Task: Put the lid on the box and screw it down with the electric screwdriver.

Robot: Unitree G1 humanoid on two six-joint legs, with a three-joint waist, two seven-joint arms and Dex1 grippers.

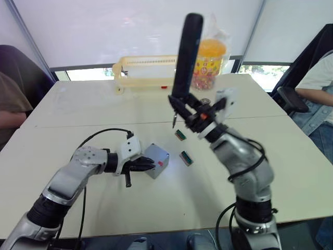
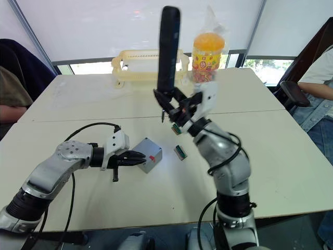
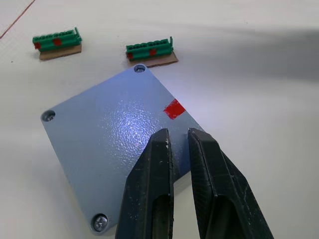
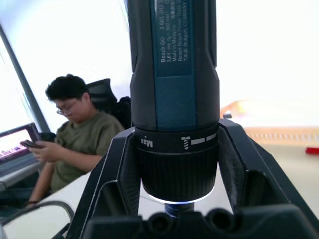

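The grey box (image 1: pixel 157 162) sits on the table (image 1: pixel 78 112) with the flat grey lid (image 3: pixel 104 139) closed over it. A red mark (image 3: pixel 174 108) shows near one lid edge and a screw head (image 3: pixel 99 222) sits in one corner. My left gripper (image 3: pixel 177 135) is shut, its fingertips (image 1: pixel 150 165) moving just over the lid. My right gripper (image 1: pixel 183 105) is shut on the lower end of the black electric screwdriver (image 1: pixel 186 52). It holds the tool upright above the table, to the right of and beyond the box, with the thin bit (image 1: pixel 174 122) pointing down.
Two green terminal blocks (image 1: pixel 180 135) (image 1: pixel 186 158) lie just right of the box. A yellow basket (image 1: pixel 145 70) and an orange-lidded jar (image 1: pixel 209 58) stand at the far edge. One person (image 1: pixel 10 104) sits at the left and another person (image 1: pixel 318 88) at the right.
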